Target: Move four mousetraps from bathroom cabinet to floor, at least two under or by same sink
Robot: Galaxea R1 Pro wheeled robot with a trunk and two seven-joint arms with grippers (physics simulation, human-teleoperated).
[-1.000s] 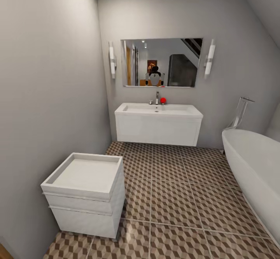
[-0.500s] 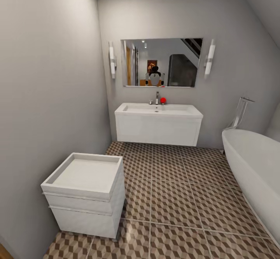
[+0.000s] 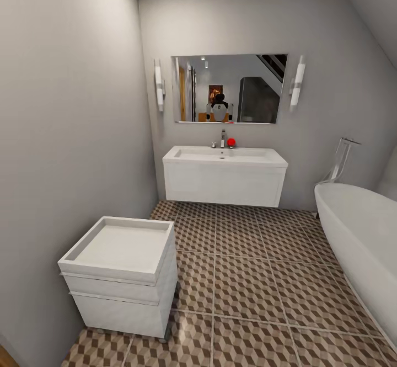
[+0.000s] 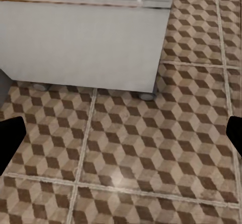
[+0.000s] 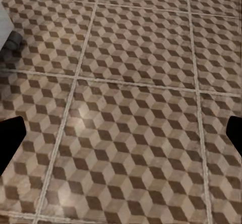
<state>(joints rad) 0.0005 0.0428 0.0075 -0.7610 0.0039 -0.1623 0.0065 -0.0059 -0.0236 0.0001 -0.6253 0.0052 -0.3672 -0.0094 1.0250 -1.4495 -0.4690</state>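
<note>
Bathroom floor [image 3: 248, 278]: cube-patterned tiles, bare. Bathtub [image 3: 358, 234]: white, at right. Bathroom sink [image 3: 225, 157]: white basin on wall-hung vanity, far wall, below mirror [image 3: 229, 88]. White boxy unit [image 3: 124, 273]: near left wall. Left tool [image 4: 121, 143], right tool [image 5: 121, 143]: both spread wide, holding nothing, above tiles.

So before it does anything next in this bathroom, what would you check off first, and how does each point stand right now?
1. Bathroom sink in sight: ok, on the far wall under the mirror.
2. Bathroom floor in front of the sink free for setting things down: ok.
3. Left tool free: ok, open, with bare tiles between its fingers.
4. Right tool free: ok, open above the tiles.
5. Mousetraps located: not ok, none spotted yet.
6. Obstacles known: ok, small white unit at left, bathtub at right.
</note>
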